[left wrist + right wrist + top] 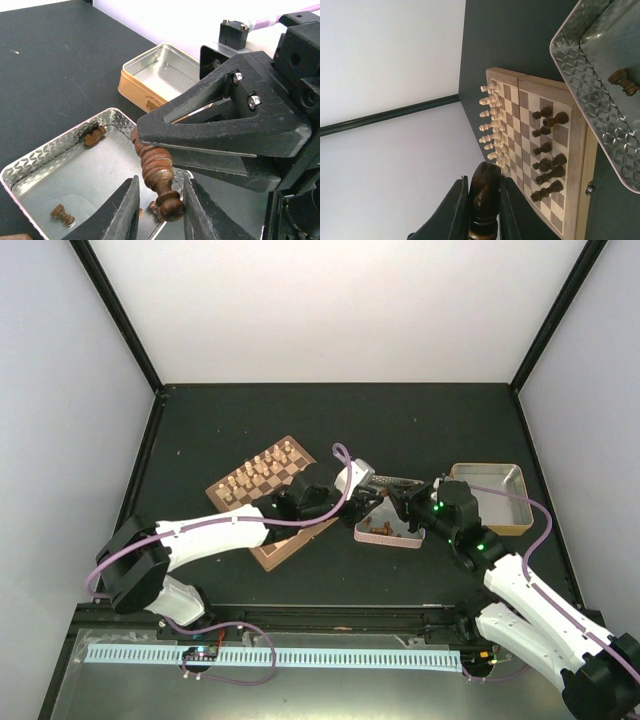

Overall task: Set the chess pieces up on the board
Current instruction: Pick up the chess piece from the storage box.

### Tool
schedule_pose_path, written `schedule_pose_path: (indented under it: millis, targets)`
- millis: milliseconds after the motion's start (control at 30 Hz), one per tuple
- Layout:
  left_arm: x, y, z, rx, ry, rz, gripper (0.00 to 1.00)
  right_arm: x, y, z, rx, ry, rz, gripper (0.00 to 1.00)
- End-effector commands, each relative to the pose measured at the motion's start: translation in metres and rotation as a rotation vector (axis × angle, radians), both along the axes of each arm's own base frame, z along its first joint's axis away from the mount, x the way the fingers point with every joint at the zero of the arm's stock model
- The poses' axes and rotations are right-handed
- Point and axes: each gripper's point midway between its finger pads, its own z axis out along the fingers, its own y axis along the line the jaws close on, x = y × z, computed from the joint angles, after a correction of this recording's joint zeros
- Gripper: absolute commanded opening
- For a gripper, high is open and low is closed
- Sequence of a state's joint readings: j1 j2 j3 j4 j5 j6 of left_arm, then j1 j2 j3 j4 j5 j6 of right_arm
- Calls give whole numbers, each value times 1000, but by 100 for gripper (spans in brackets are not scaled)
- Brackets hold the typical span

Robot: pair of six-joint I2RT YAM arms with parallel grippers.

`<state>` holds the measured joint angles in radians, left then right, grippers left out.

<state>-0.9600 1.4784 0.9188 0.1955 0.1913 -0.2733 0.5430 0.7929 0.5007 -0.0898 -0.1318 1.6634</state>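
A dark brown chess piece (pixel 155 167) hangs over the silvery tin (pixel 50 150), with my right gripper (pixel 483 179) shut on it; its notched top (pixel 486 175) pokes out between the fingers. My left gripper (pixel 160 185) is open around the piece's knobbed end. One of its fingers (pixel 197 210) touches the knob and the other stands clear. Both grippers meet beside the board (pixel 272 552), left (pixel 375 502) and right (pixel 405 508). Several dark pieces (pixel 547 165) stand on the board's near rows. A few more dark pieces (pixel 94 135) (pixel 62 215) lie in the tin.
Pale cream pieces (pixel 492 125) fill the board's far rows. A tan tray (pixel 490 498) with a shiny inside sits right of the tin. Black posts and white walls bound the dark table.
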Motion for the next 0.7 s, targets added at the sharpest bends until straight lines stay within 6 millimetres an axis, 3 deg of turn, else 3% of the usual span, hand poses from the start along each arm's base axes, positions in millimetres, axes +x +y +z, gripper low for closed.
schedule_pose_path:
  millis: [0, 200, 467, 600, 667]
  targets:
    - [-6, 2, 21, -52, -28, -11, 25, 2, 1, 2, 19, -8, -6, 2]
    - [-5, 4, 22, -50, -36, -3, 8, 2, 1, 3, 19, -10, -6, 1]
    - [-7, 3, 18, -41, -20, -15, 14, 2, 3, 5, 24, -20, 1, 1]
    - [-7, 3, 18, -35, -22, -14, 2, 3, 2, 4, 16, -24, -2, 1]
    - [-6, 5, 18, -24, -23, -4, 2, 5, -1, 2, -4, -28, -17, 1]
